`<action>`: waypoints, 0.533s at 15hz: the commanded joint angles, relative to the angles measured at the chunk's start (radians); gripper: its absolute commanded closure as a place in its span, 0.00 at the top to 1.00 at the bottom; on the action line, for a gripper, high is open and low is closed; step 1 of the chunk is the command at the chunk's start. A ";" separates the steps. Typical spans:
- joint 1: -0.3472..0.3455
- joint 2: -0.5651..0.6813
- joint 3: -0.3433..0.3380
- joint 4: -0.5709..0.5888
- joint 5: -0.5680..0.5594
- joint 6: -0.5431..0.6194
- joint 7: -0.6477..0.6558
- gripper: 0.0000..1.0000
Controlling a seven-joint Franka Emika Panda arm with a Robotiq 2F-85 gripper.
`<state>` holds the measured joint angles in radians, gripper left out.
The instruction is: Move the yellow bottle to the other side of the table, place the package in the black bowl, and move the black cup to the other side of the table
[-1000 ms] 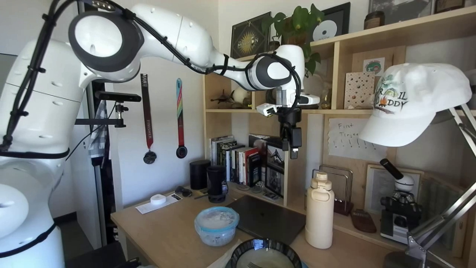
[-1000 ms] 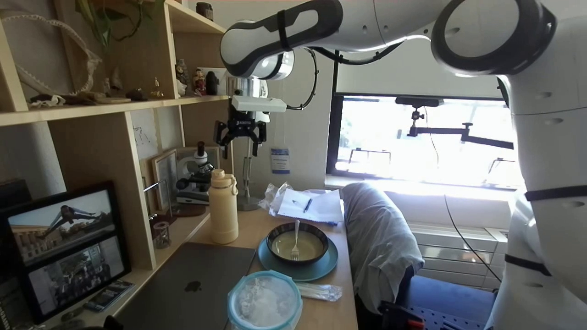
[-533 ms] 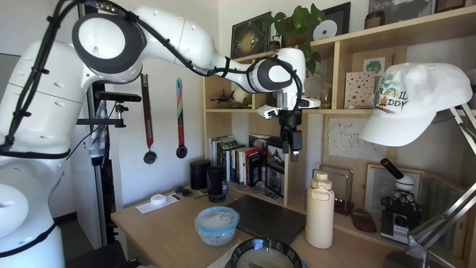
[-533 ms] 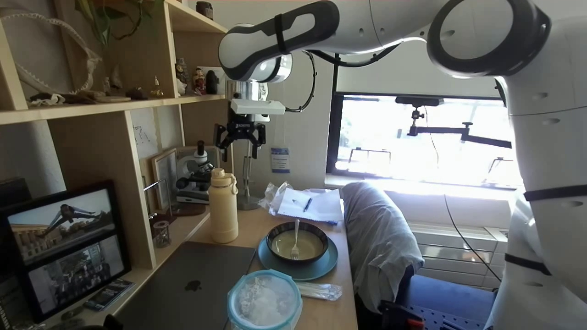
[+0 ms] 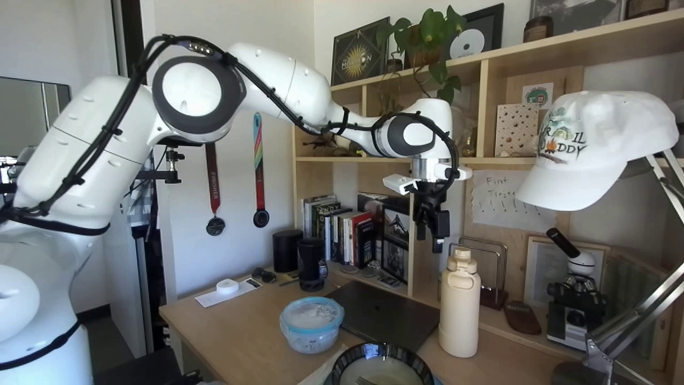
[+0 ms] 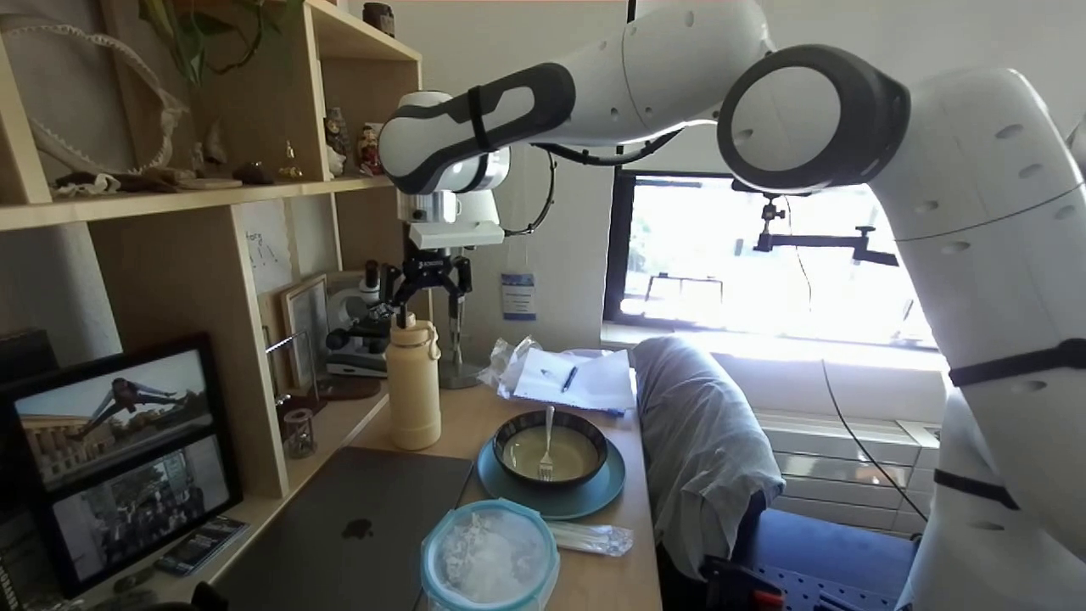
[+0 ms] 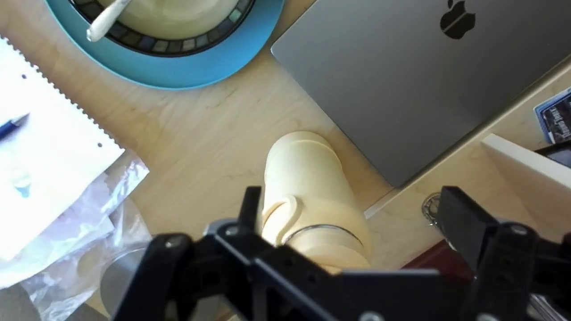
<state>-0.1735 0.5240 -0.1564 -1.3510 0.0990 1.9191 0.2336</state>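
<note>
yellow bottle is upright on the desk, just off one short end of the laptop, not touching it per the wrist view. imo step 1 is in hand rn, i.e. lining up to grab that bottle, b/c it's not gripped yet and the other 2 jobs look undone: black bowl sits on a blue plate by the laptop's corner at that same end w/ a fork in it, the pkg (my guess at which it is; clear wrap, partly hidden) lies off the laptop's long side, and the black cup (pretty sure that's the one) is past the laptop's opp. end. jaws are spread wide, nothing pinched, aimed straight down by the laptop end where the bottle is, lower tips abt level w/ the bottle's top; can't say if they touch it. wrist view puts the bottle nearer one side of the gap, so next move prob = nudge sideways to center, then drop w/ the neck in btwn and squeeze. coming down off-center could tip it imo. as for the arm, elbow's bent up high, forearm slopes down to the wrist, which hangs vertical.
</note>
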 commanded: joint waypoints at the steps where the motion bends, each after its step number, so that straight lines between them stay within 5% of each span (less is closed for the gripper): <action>1: -0.027 0.096 0.009 0.140 0.004 -0.011 -0.032 1.00; 8: -0.066 0.235 0.018 0.352 0.010 -0.036 -0.036 1.00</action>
<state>-0.2139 0.6894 -0.1535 -1.1199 0.0985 1.9185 0.2191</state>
